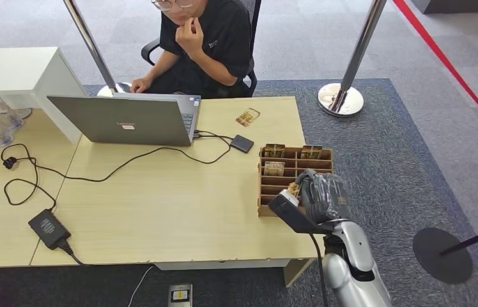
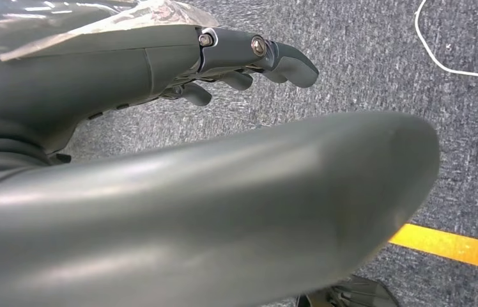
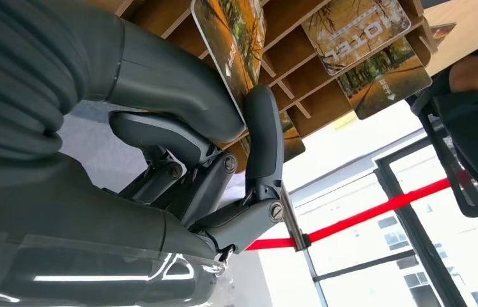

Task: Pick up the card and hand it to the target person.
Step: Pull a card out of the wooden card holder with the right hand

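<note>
Even bright indoor light in head view with soft faint shadows on the desk (image 1: 160, 211), left wrist view blurred up close with white glare streaks on the left hand (image 2: 192, 211), right wrist view blown out by backlit windows (image 3: 364, 192), sharp otherwise.

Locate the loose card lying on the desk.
Head view: the small loose card lies near the desk's far edge, between the grey laptop and the wooden card rack.
</note>
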Controlling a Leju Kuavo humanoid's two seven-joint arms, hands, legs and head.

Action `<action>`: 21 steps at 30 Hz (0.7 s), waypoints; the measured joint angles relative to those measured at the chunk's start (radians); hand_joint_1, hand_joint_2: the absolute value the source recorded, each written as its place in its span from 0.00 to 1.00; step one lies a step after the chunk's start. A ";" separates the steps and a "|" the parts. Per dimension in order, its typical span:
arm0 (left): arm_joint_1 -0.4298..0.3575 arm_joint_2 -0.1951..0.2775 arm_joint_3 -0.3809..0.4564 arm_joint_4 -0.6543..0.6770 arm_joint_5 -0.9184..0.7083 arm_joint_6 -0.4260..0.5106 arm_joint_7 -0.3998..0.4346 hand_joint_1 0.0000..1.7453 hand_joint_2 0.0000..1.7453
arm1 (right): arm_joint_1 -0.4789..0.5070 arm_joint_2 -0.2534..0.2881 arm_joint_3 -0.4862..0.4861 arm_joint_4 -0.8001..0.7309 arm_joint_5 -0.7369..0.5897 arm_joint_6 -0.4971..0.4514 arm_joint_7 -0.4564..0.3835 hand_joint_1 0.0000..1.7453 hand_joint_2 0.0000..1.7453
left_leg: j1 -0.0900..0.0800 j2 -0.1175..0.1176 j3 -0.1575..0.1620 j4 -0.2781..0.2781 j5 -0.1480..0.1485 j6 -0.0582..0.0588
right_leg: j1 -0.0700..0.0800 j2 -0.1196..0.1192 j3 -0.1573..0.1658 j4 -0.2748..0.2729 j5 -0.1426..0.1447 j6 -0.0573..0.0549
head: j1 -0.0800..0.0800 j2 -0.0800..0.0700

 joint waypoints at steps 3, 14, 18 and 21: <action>0.000 0.000 0.000 0.000 0.000 0.000 0.000 0.00 0.00 | 0.000 0.001 -0.009 0.000 -0.023 -0.005 -0.010 0.91 1.00 | 0.000 0.000 0.000 0.000 0.000 0.000 | 0.000 0.000 0.000 0.000 0.000 0.000 | 0.000 0.000; 0.000 0.000 0.000 0.000 0.003 0.006 0.000 0.00 0.00 | -0.025 0.015 -0.028 0.006 -0.102 -0.036 -0.047 0.92 1.00 | 0.000 0.000 0.000 0.000 0.000 0.000 | 0.000 0.000 0.000 0.000 0.000 0.000 | 0.000 0.000; 0.000 0.001 0.000 0.000 -0.002 0.006 0.000 0.00 0.00 | -0.052 0.025 -0.038 0.008 -0.140 -0.052 -0.054 0.94 1.00 | 0.000 0.000 0.000 0.000 0.000 0.000 | 0.000 0.000 0.000 0.000 0.000 0.000 | 0.000 0.000; -0.001 0.002 0.000 0.000 -0.008 0.004 0.000 0.00 0.00 | -0.079 0.034 -0.050 0.022 -0.177 -0.070 -0.057 0.93 1.00 | 0.000 0.000 0.000 0.000 0.000 0.000 | 0.000 0.000 0.000 0.000 0.000 0.000 | 0.000 0.000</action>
